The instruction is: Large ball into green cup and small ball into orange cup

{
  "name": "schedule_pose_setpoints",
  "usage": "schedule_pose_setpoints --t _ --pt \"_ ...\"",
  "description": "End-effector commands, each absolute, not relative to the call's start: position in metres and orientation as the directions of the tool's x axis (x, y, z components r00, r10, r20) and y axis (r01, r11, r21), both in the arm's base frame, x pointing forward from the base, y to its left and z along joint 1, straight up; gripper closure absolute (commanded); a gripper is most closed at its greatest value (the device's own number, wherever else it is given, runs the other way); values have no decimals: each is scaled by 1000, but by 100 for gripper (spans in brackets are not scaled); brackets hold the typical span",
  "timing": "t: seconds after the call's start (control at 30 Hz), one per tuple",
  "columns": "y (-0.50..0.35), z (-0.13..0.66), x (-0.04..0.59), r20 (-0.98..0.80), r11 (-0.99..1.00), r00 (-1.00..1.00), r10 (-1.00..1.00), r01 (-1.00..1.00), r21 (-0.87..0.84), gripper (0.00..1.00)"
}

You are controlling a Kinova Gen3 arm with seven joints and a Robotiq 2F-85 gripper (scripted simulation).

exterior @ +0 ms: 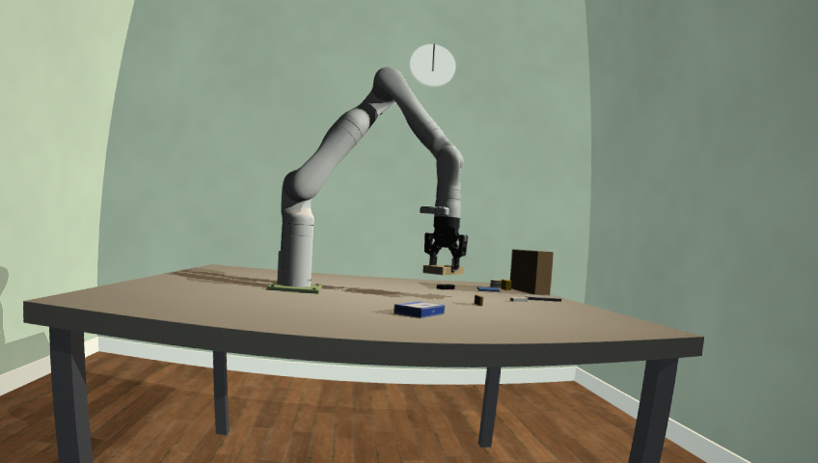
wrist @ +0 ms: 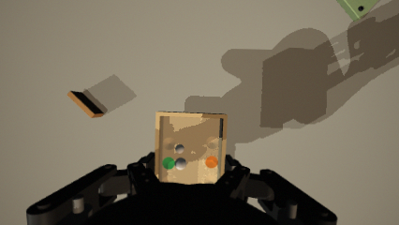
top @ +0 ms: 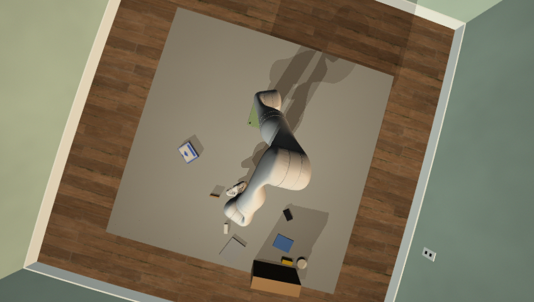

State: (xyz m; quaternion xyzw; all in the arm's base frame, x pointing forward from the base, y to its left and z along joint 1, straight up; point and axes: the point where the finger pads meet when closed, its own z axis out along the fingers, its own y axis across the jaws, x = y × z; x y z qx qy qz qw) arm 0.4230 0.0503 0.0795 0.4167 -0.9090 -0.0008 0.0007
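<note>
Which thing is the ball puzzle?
Find the grey robot arm on the table. Its black pincer holds a flat square wooden puzzle box in the air. It alone shows two silver balls plus a green spot and an orange spot.
</note>
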Motion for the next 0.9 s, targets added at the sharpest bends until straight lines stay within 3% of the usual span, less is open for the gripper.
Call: schedule_pose_setpoints --t 0.0,0.87 --pt "50 80 424 6 654 -654 -757 -757 -12 26" --pt "50 80 423 9 654 -654 -757 -756 -29 26"
